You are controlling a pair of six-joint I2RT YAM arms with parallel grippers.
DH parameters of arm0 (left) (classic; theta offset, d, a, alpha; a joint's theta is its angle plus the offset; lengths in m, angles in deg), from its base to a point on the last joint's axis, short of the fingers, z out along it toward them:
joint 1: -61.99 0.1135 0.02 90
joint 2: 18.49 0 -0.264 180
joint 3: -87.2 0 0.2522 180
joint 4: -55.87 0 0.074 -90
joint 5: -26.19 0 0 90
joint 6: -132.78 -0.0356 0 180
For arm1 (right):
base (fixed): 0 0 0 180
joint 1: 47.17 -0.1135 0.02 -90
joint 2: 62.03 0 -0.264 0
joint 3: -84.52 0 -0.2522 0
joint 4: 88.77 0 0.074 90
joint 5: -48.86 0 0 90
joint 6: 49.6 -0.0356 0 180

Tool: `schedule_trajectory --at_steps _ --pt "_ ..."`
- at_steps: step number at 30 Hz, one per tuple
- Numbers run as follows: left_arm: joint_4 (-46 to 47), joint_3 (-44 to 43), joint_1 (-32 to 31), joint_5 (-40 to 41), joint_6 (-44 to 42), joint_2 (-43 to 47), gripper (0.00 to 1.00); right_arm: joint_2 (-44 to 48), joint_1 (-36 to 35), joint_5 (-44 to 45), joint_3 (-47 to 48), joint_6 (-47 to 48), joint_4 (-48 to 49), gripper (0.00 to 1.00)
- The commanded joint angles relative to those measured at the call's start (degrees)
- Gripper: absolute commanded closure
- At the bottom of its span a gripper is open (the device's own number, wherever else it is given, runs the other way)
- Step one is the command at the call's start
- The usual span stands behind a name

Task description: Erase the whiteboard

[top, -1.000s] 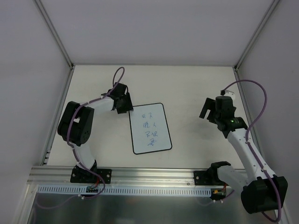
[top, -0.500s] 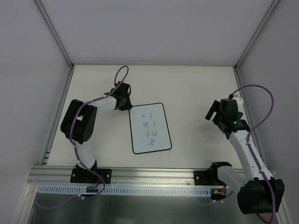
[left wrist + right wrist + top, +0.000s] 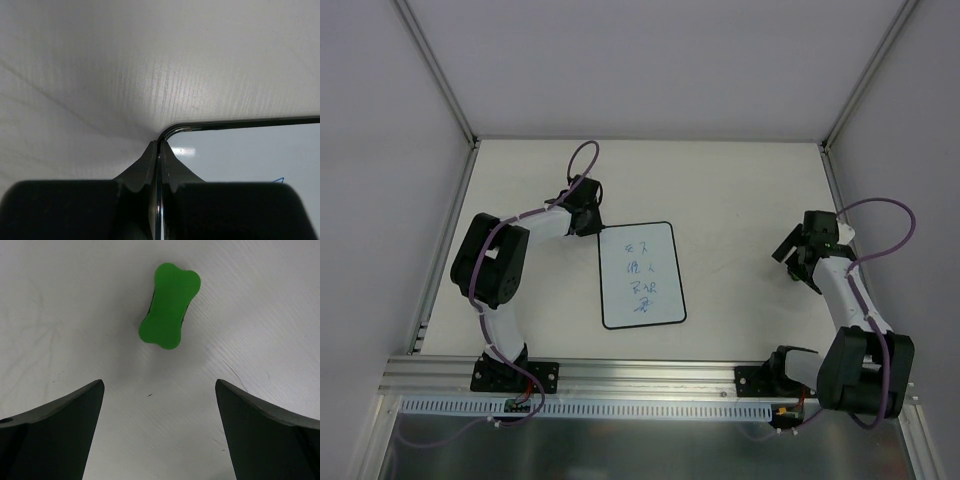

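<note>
The whiteboard (image 3: 642, 275) lies flat in the middle of the table and bears blue handwritten marks. My left gripper (image 3: 591, 222) is at its far left corner. In the left wrist view the gripper (image 3: 160, 145) is shut on the whiteboard's (image 3: 250, 155) thin black edge at the rounded corner. My right gripper (image 3: 798, 262) is low over the table at the right. In the right wrist view it (image 3: 160, 385) is open and empty, and a green bone-shaped eraser (image 3: 170, 305) lies on the table just ahead of the fingertips (image 3: 90, 395). The eraser is mostly hidden in the top view.
White walls with metal frame posts (image 3: 435, 70) close in the table on the left, back and right. An aluminium rail (image 3: 620, 375) runs along the near edge, with both arm bases on it.
My right arm has swung right and lowered toward the table. My left gripper has stayed at the board's far left corner and closed on its edge. The board has shifted slightly.
</note>
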Motion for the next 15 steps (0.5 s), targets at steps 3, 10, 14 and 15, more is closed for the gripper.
schedule_trajectory --at_steps 3,10,14,15 --pt "-4.26 1.06 -0.46 2.35 -1.52 -2.99 1.0 -7.13 2.5 0.3 2.78 -2.14 -0.45 0.07" --pt "-4.52 0.71 -0.46 2.44 -1.52 -3.43 1.0 -12.59 6.1 1.52 4.28 -3.11 0.17 0.18" --pt "-4.52 0.79 -0.46 2.44 -1.52 -3.43 1.0 -12.6 7.86 1.27 4.37 -2.67 1.92 0.3" --pt "-4.52 0.71 -0.46 2.44 -1.52 -3.52 1.0 -12.6 8.12 0.65 4.37 -2.58 2.88 0.3"
